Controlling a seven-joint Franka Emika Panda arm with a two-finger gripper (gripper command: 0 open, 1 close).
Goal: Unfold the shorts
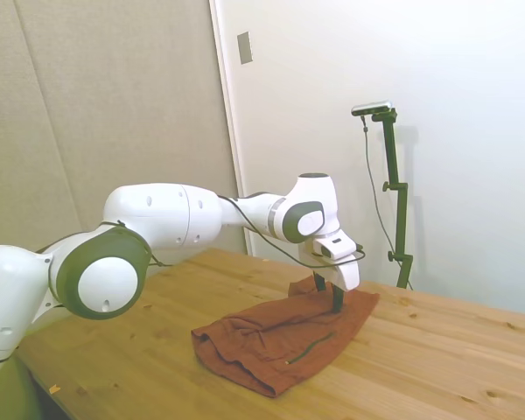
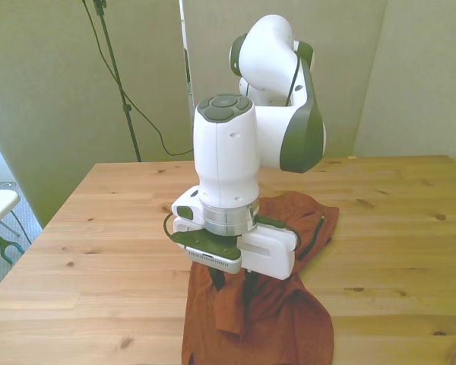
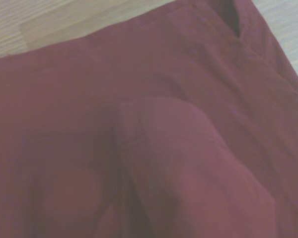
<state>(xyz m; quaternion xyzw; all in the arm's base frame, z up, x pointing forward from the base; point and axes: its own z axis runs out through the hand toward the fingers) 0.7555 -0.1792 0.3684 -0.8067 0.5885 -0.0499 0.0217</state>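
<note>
The shorts lie crumpled on the wooden table, a rust-brown heap with folds running through it and a dark zipper or pocket line showing along one side. In the front view they stretch from the middle of the table down to its near edge, with that dark line on the front view's right.

The white arm reaches out over the cloth and the gripper points straight down into the end of the shorts farthest from the arm's base. From the front the gripper has its jaws partly closed, still well apart, with a fold of the fabric between them; the dark fingers sink into the cloth.

Close up from the wrist, the shorts fill nearly everything, a soft raised ridge in the middle, blurred, with a strip of table at the edge.

I can read no brand, label or writing anywhere on cloth or arm.
</note>
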